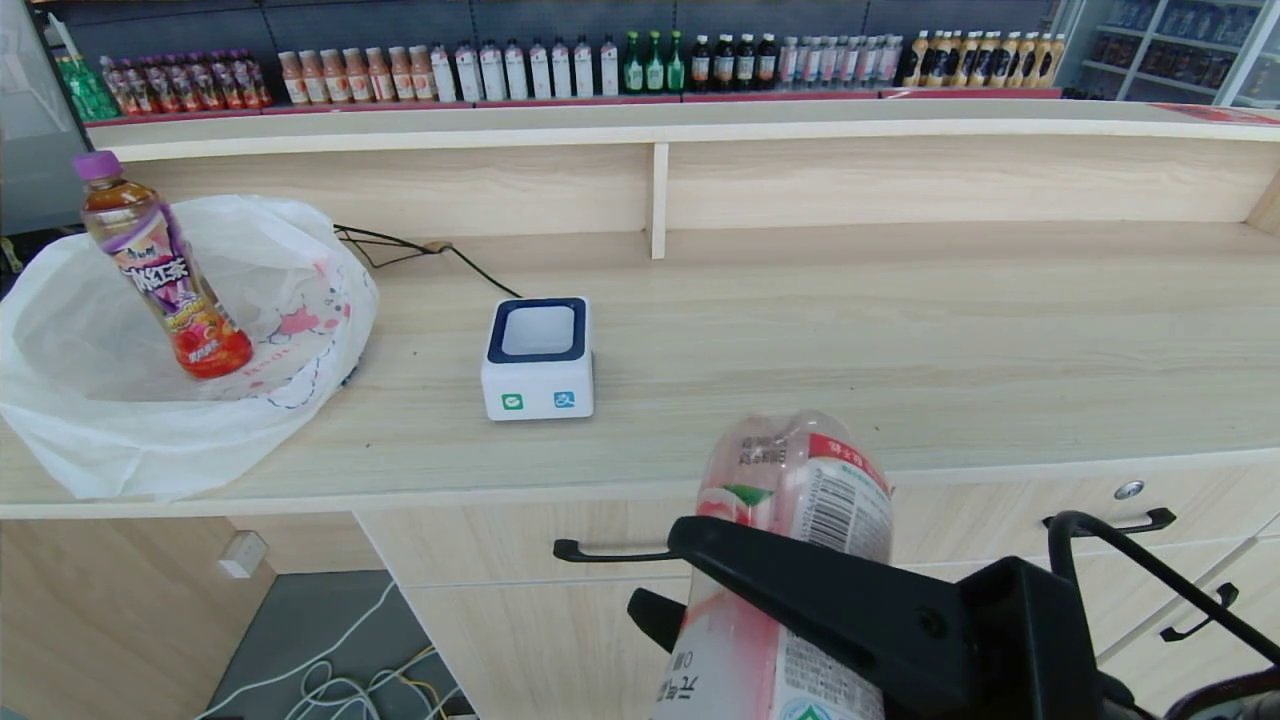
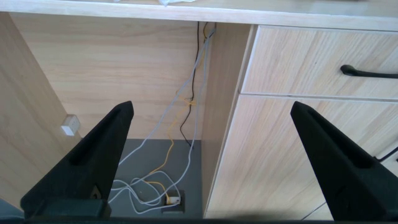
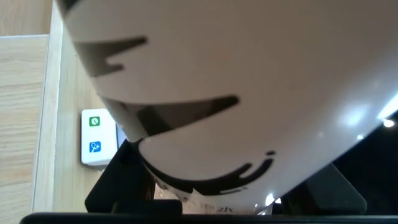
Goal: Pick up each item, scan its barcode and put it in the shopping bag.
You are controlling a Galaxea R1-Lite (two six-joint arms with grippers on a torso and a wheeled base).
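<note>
Here, the right hand (image 1: 665,570) is clamped on a pink-and-white bottle (image 1: 800,480), held tilted just in front of the near edge of the desk (image 1: 900,330), with its barcode (image 1: 835,512) turned toward the head camera. On the desk, the white scanner (image 1: 538,357) with a blue-framed window sits apart from that bottle. At the left end the shopping bag (image 1: 310,290) lies open with 1 purple-capped tea bottle (image 1: 165,270) leaning inside. The left hand (image 2: 211,107) is held higher than the desk top, in front of the desk, its 2 fingers (image 2: 93,162) apart and holding nothing.
</note>
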